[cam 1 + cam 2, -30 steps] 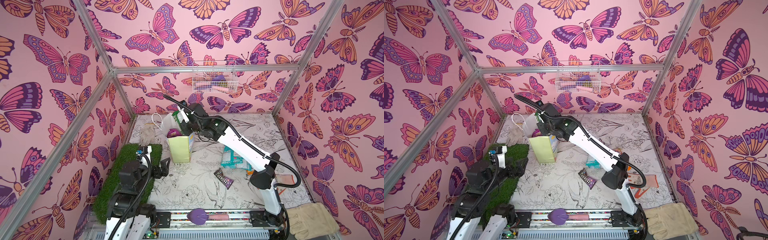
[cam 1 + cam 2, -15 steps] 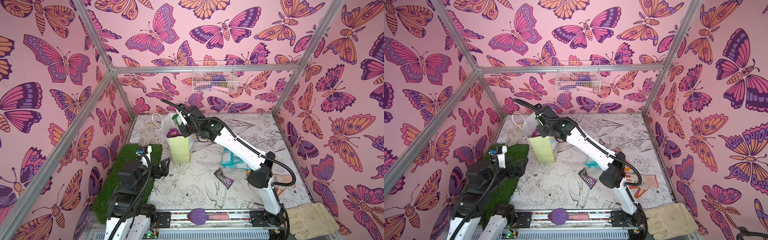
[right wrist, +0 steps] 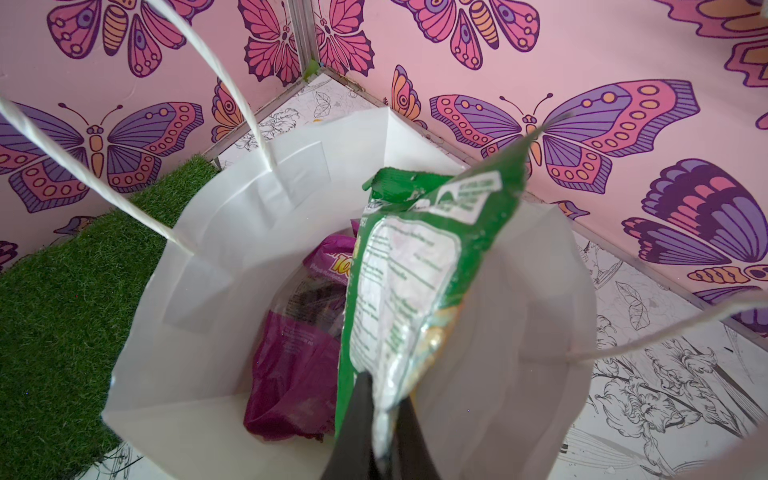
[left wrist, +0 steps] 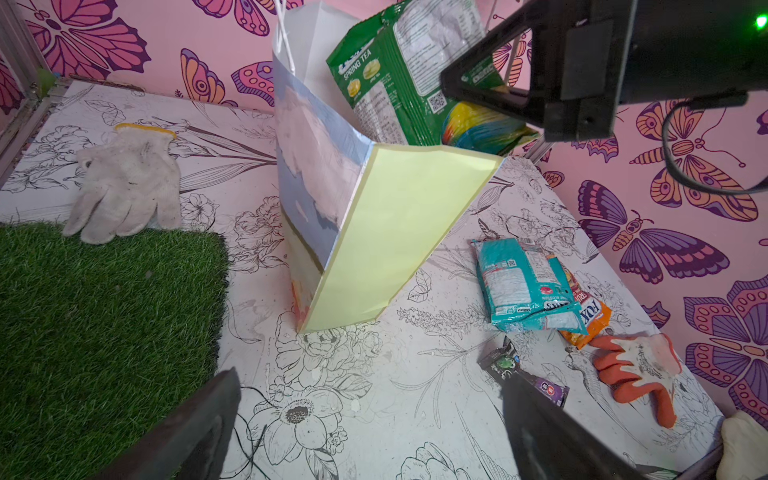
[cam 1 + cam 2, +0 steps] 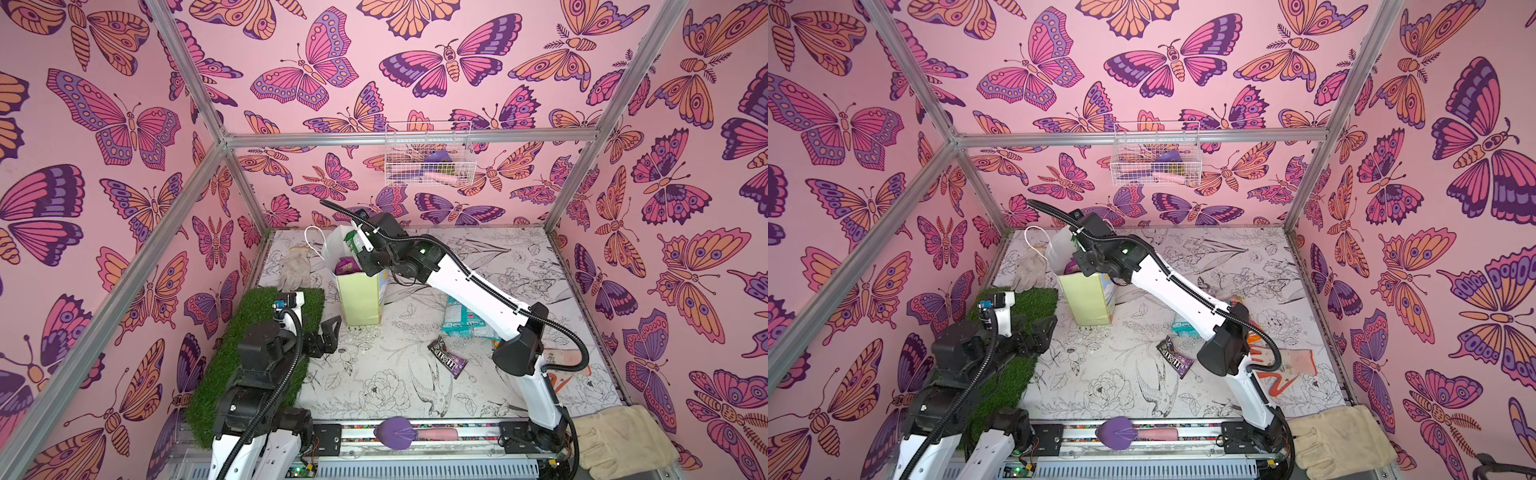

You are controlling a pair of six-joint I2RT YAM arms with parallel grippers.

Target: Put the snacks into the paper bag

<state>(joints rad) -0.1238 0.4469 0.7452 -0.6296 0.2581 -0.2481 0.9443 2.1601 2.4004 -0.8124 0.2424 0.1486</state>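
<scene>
R gripper [image 3: 384,419] is pinched tight on one end of a green pkt [image 3: 399,291], w/ a dark finger on each side of the foil. It sits over the open mouth of the bag [image 3: 216,249], close to the rim. From the grip the pkt runs down into the opening. In L wrist view its lower part is hidden behind the bag's yellow side and the rest sticks up above the rim [image 4: 399,75]. A 2nd green edge shows just behind it, can't tell if that's a separate pkt. Purple pouch [image 3: 291,365] lies crumpled at the bottom of the bag, beside the green pkt. The bag stands on the table [image 5: 374,386], white inside, cord handles up. In both top views the R arm reaches across the middle to it.

L gripper [image 5: 328,338] has its jaws spread wide w/ nothing btwn them. It's low over the table at the edge of the grass mat [image 5: 257,361], near the bag's base but apart from it.

Out on the table, R of the bag:
- Teal pkts [image 4: 519,286] lie on top of Fox's bag [image 4: 590,316], whose orange end pokes out.
- M&M's [image 4: 523,370] lies alone, nearer the front.
- Orange glove [image 4: 636,370] is just beside Fox's bag.

White glove [image 4: 124,187] lies at the mat's far edge.
</scene>
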